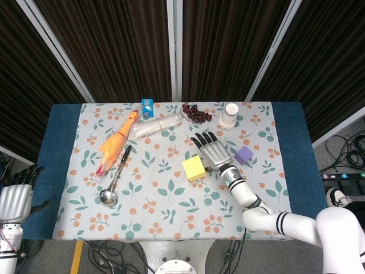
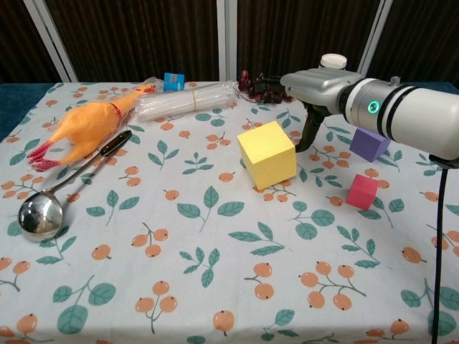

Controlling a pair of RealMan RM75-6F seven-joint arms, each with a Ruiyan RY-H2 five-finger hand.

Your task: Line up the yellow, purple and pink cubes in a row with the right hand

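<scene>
The yellow cube point(image 1: 194, 168) point(image 2: 267, 154) sits mid-table. My right hand point(image 1: 212, 151) point(image 2: 320, 84) hovers flat just beyond its far right corner, fingers spread and nothing in them. The thumb hangs down close to the cube's right side; I cannot tell whether it touches. Right of the hand lies the purple cube point(image 1: 243, 154) point(image 2: 370, 144). The smaller pink cube point(image 2: 362, 191) sits nearer the front, hidden under my forearm in the head view. My left hand point(image 1: 16, 197) hangs off the table's left edge, holding nothing.
A rubber chicken point(image 2: 84, 125) and a metal spoon point(image 2: 43, 213) lie at the left. A wrapped bundle of straws point(image 2: 188, 99), a small blue box point(image 2: 173, 80), grapes point(image 1: 195, 113) and a paper cup point(image 1: 229, 115) line the back.
</scene>
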